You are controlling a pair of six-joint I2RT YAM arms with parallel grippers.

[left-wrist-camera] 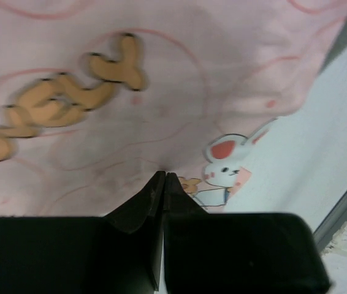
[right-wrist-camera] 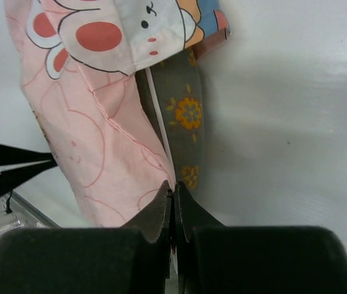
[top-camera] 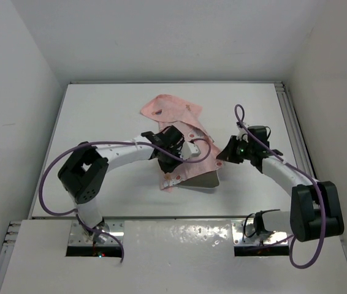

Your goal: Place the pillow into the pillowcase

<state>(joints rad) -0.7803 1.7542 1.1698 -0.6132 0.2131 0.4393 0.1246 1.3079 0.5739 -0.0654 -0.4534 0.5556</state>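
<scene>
The pillowcase (top-camera: 172, 117) is thin, floppy cloth that'll bunch and slip, so its mouth hem looks like the best grab, and the left pincer (left-wrist-camera: 163, 177) and right pincer (right-wrist-camera: 173, 187) are each shut at the cloth, with the squishy, light pillow (right-wrist-camera: 189, 116) poking out just past the right pincer's tips, and only bare table (top-camera: 100, 116) and a purple cable (top-camera: 49, 177) nearby.

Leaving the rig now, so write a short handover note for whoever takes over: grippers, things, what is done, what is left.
Left gripper: shut, tips against the pillowcase cloth; I cannot confirm a pinch.
Right gripper: shut, tips at the pillowcase's edge, beside the pillow.
Things: the pillowcase lies crumpled in the middle of the table. The pillow is partly covered by it, under or inside I cannot tell, with one olive side showing toward the arms.
Done: pillow partly covered.
Left: get the pillow fully inside the pillowcase.
</scene>
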